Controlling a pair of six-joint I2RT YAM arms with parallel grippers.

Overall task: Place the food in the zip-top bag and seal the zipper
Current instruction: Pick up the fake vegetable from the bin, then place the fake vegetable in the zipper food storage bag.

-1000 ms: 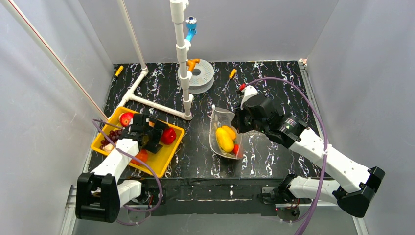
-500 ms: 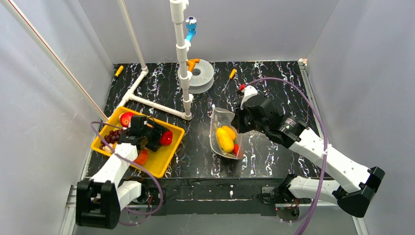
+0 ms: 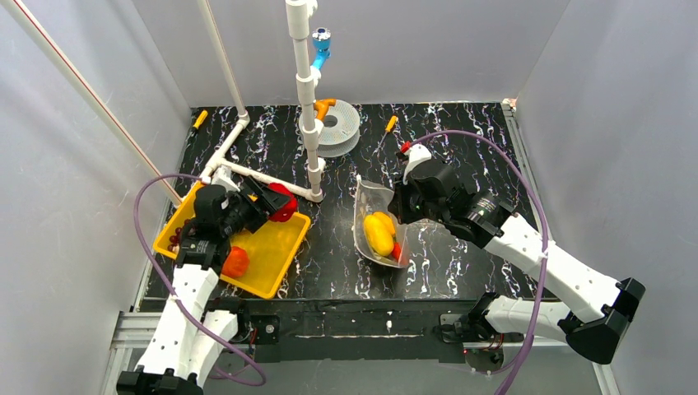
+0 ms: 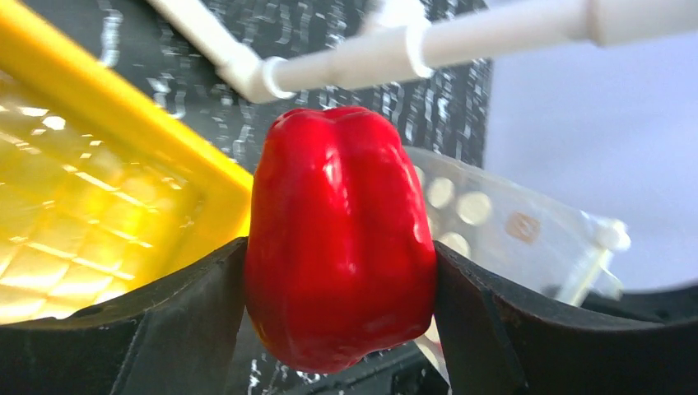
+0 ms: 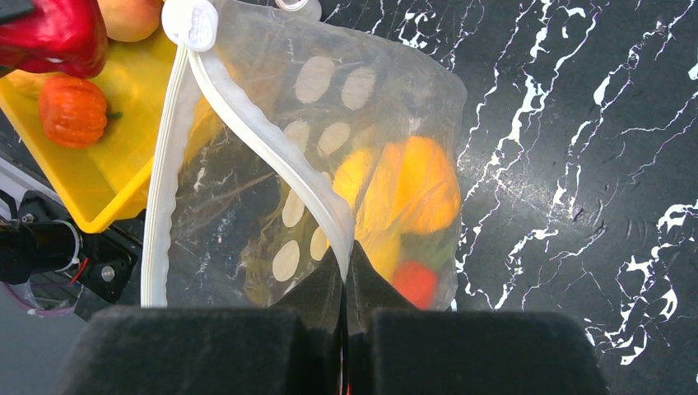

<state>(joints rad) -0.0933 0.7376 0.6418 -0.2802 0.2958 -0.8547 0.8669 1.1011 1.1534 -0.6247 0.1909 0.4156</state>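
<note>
My left gripper (image 3: pixel 276 202) is shut on a red toy pepper (image 4: pixel 339 239) and holds it above the far right edge of the yellow tray (image 3: pixel 272 273); the pepper also shows in the top view (image 3: pixel 284 202). My right gripper (image 5: pixel 347 262) is shut on the zipper strip (image 5: pixel 280 156) of the clear dotted zip-top bag (image 3: pixel 374 222), holding its mouth open toward the left. Yellow, orange and red food (image 5: pixel 411 189) lies inside the bag. An orange pumpkin-like toy (image 3: pixel 234 262) and purple grapes (image 3: pixel 176 239) stay in the tray.
A white PVC pipe frame (image 3: pixel 310 123) stands upright between tray and bag, with a low bar (image 3: pixel 259 175) running left. A grey spool (image 3: pixel 337 125) and small orange-handled tools (image 3: pixel 388 125) lie at the back. Grey walls close in on both sides.
My left gripper has risen out of the tray with the red pepper and moved toward the far right edge of the tray. The right arm and bag have held still.
</note>
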